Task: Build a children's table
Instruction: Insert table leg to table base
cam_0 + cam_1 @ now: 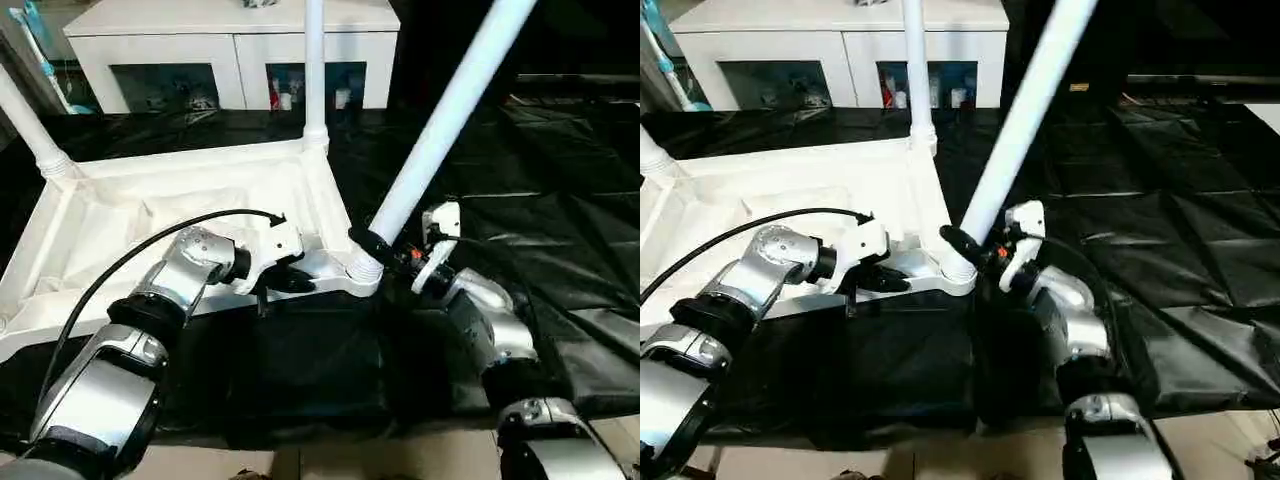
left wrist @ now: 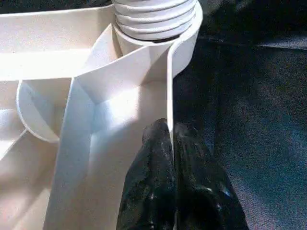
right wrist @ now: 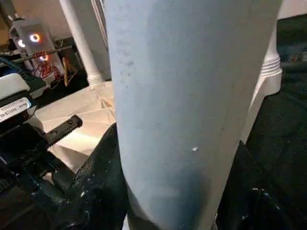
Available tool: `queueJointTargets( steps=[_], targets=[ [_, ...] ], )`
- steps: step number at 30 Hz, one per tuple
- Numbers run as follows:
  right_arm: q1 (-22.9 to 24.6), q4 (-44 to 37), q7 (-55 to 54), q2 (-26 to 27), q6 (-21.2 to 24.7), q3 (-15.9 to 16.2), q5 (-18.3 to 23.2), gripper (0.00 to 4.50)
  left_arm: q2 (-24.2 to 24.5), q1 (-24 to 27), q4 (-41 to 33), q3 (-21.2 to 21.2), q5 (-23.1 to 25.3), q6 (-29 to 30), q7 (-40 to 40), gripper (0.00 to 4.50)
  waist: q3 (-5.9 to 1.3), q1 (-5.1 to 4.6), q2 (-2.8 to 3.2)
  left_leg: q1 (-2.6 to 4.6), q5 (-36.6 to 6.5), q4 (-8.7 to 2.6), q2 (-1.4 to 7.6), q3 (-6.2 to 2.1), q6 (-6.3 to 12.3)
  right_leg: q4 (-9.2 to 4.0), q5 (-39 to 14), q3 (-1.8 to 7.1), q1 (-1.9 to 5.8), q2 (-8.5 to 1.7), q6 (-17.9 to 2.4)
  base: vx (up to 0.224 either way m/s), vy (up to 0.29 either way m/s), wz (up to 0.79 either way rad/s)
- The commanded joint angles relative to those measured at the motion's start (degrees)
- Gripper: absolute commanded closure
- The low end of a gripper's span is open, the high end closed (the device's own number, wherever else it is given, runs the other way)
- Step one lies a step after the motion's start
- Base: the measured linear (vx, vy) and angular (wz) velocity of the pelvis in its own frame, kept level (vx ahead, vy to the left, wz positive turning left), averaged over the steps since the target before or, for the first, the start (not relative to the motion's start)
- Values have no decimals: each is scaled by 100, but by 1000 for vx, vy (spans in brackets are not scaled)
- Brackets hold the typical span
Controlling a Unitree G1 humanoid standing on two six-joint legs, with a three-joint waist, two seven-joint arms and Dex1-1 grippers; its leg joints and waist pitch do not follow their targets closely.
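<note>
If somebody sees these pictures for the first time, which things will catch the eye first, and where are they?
First comes the long white leg, leaning out of the near right corner socket of the upturned white table top, with the right end effector closed around it just above the socket. Next, the left end effector pinches the table top's near rim beside that corner. Two more legs already stand in the far corners.

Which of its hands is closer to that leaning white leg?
Right. The right gripper is clamped around the leaning leg just above its socket; the left gripper pinches the tabletop rim beside that corner, off the leg.
</note>
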Motion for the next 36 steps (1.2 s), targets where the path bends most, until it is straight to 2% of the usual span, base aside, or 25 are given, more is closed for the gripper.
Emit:
queueJointTargets(
  steps=[1,5,6,8,11,12,15,16,18,19,20,24,28,29,32,33,36],
  targets=[
    [273,229,-151,-18,61,236,-371,264,61,-5,172,-13,193,54,121,450,-270,23,24,66,-2011,-514,312,-135,67,-531,-1970,287,180,-388,-1317,0,0,0],
    [291,218,-130,-73,75,477,-614,264,83,-16,199,-38,215,31,87,450,-250,21,41,67,-2105,-534,314,-133,51,-551,-2083,276,177,-386,-1303,0,0,0],
    [252,193,-72,-131,167,648,-758,264,91,-25,215,-45,228,18,78,450,-249,18,21,63,-2125,-538,311,-134,43,-558,-2156,277,185,-388,-1266,0,0,0],
    [172,177,-51,-181,281,765,-869,264,100,-29,221,-48,237,19,70,450,-246,22,11,67,-2143,-537,309,-138,42,-566,-2309,282,182,-400,-1216,0,0,0],
    [-44,225,26,-258,484,858,-943,264,117,-14,195,-51,241,22,38,450,-237,10,-7,85,-2234,-539,312,-146,33,-596,-2599,294,164,-411,-1152,0,0,0],
    [-108,261,34,-282,515,890,-974,264,119,-10,189,-54,241,18,25,450,-247,4,-32,71,-2201,-540,312,-148,36,-592,-2606,290,178,-411,-1146,0,0,0],
    [-302,359,116,-328,663,941,-1001,264,122,-2,177,-59,243,25,11,450,-240,-1,-16,72,-2177,-539,315,-147,29,-593,-2639,287,161,-408,-1139,0,0,0],
    [-362,383,229,-349,800,980,-986,264,130,4,169,-65,244,11,-12,450,-257,1,-34,80,-2126,-528,319,-138,39,-588,-2545,297,162,-416,-1177,0,0,0],
    [-403,410,335,-376,896,1035,-998,264,138,7,165,-67,246,17,-13,450,-259,4,-34,58,-2060,-532,322,-139,61,-565,-2424,288,183,-405,-1200,0,0,0],
    [-406,418,362,-385,914,1052,-1010,264,140,7,164,-65,246,20,-13,450,-265,9,-25,71,-2036,-528,327,-127,63,-563,-2311,291,169,-401,-1231,0,0,0],
    [-401,447,452,-414,934,1099,-1049,264,146,8,163,-58,247,24,-9,450,-278,3,-58,71,-2021,-524,329,-124,67,-555,-2261,291,175,-399,-1247,0,0,0],
    [-353,551,497,-410,907,1080,-1033,264,174,10,168,-40,269,22,-17,450,-291,17,-52,65,-1930,-516,326,-113,83,-532,-2095,289,191,-405,-1321,0,0,0],
    [-340,646,536,-380,921,1026,-971,264,180,11,173,-35,277,19,-18,450,-294,21,-48,73,-1980,-514,327,-113,58,-544,-2172,289,189,-411,-1304,0,0,0],
    [-321,682,588,-376,890,1025,-959,264,183,11,171,-36,279,23,-30,450,-297,26,-27,78,-1999,-515,329,-117,48,-543,-2180,289,188,-413,-1306,0,0,0],
    [-278,783,773,-365,786,1008,-922,264,200,4,174,-53,278,-6,-137,450,-305,21,-18,86,-2080,-518,332,-116,8,-539,-2101,282,187,-402,-1343,0,0,0],
    [-275,794,796,-366,771,1007,-920,264,202,3,175,-55,276,-11,-154,450,-313,24,0,81,-2077,-517,329,-112,5,-537,-2037,280,200,-401,-1366,0,0,0],
    [-302,953,1011,-467,641,1039,-980,264,241,-15,188,-114,298,-115,-355,450,-329,35,-8,66,-1920,-504,331,-105,53,-499,-1738,273,222,-393,-1452,0,0,0]
  ],
)
